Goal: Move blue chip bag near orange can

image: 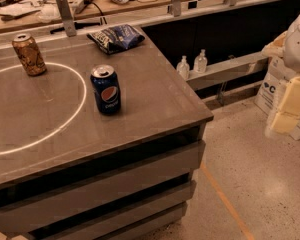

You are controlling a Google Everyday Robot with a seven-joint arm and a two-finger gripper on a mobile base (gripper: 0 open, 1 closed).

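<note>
can't make out the gripper, no read on its pose or state, only 1 bit of robot showing, pale rounded bulk (299,36) at the upper right edge

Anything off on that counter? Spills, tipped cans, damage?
Nothing much. The blue chip bag is crumpled, lying near the far edge of the counter. The orange can and Pepsi can stand upright; no spill. Can't make out the pincer, so no read on it.

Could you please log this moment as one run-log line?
gripper: can't make out, no read on pose or state | blue chip bag: lying at rear | orange can: upright at left, apart from bag
</note>
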